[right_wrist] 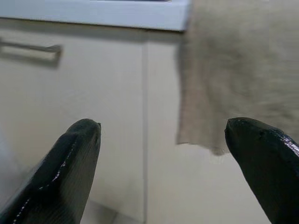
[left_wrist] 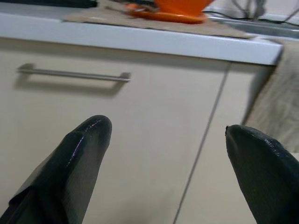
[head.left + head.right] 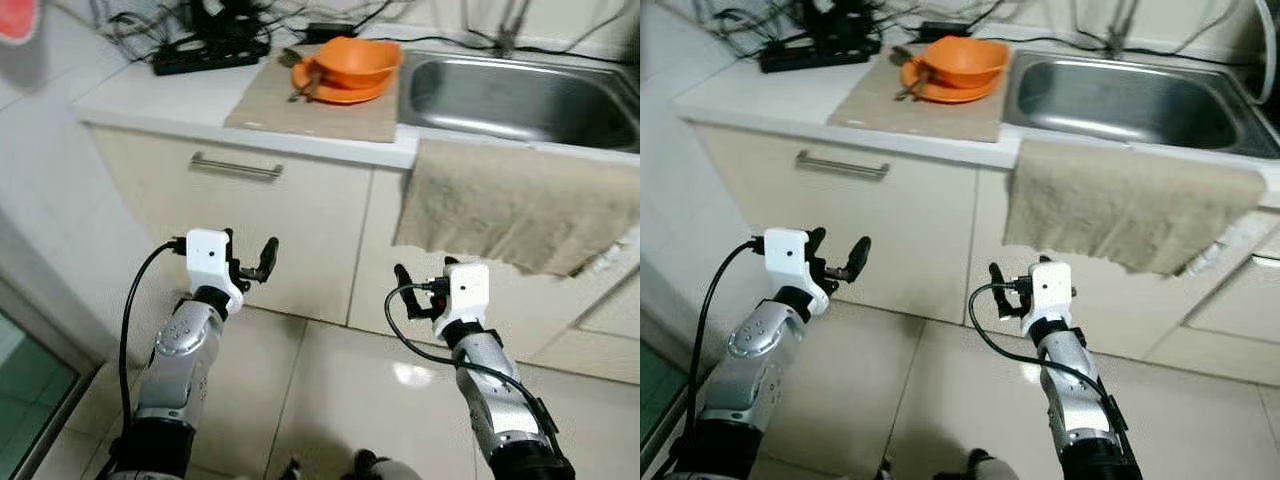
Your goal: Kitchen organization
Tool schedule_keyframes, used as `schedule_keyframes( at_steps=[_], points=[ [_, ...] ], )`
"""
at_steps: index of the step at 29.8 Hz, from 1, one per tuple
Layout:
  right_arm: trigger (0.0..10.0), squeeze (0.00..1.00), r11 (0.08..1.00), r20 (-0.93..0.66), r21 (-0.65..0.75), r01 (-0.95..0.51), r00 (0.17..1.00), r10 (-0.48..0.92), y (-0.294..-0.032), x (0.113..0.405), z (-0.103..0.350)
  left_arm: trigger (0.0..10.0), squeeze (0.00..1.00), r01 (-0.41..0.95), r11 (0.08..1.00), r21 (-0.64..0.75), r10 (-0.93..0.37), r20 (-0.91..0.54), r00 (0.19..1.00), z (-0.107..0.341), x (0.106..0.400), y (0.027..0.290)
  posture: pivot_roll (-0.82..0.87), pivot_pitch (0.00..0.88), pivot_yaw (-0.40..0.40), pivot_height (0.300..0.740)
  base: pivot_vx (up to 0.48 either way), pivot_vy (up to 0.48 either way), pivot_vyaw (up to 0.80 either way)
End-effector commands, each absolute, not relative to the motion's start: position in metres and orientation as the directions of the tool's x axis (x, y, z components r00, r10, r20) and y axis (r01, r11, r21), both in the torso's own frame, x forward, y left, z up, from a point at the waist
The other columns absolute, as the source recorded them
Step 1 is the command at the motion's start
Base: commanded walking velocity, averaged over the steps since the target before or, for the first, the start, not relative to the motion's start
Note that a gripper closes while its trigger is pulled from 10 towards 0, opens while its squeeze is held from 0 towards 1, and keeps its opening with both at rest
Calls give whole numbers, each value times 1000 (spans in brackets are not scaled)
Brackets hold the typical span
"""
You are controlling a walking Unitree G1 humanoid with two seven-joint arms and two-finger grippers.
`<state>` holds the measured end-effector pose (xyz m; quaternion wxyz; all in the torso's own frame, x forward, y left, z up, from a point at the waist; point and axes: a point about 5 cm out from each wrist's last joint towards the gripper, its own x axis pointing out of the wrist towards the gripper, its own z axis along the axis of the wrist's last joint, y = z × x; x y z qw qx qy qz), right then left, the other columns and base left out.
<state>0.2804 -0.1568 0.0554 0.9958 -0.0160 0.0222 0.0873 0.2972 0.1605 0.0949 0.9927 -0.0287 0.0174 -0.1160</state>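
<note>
Both grippers, left gripper (image 3: pixel 252 262) and right gripper (image 3: pixel 418 288), hang released before the cabinet. Orange bowls (image 3: pixel 350 66) sit at twelve o'clock on the desk (image 3: pixel 160 100); step closer, raise arms first.

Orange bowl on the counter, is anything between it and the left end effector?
Nothing visible blocks it. The orange plastic bowl sits on a plate on the beige mat, above the open left end effector, which hangs low before the cream drawer front.
</note>
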Motion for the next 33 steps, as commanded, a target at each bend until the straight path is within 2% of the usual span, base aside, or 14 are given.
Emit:
schedule_keyframes(
  at_steps=[1,6,9,24,29,33],
  points=[
    [10000,0,988,-23,-32,-152,988,152,-161,281,60,10000,0,227,973,-53,-228,-25,973,95,298,162,-11,0,23,740,0,0,-681],
    [10000,0,990,-20,-32,-137,990,136,-162,282,61,10000,0,228,973,-45,-229,-27,973,95,299,162,-13,0,26,740,0,0,-636],
    [10000,0,989,-27,-83,-122,992,120,-162,282,60,10000,0,225,974,-36,-226,-34,973,94,300,161,-14,0,26,740,0,0,-608],
    [10000,0,996,-52,-72,-49,998,46,-170,286,59,10000,0,226,973,-35,-227,-26,973,96,302,159,-12,0,27,740,0,0,0],
    [10000,0,990,16,-130,-50,998,53,-168,286,67,10000,0,200,979,-43,-200,10,980,102,303,161,-12,0,28,740,0,0,0],
    [10000,0,986,133,-165,17,991,5,-174,293,91,10000,0,235,971,-44,-232,59,971,114,305,155,-13,0,29,740,474,0,0]
  ],
)
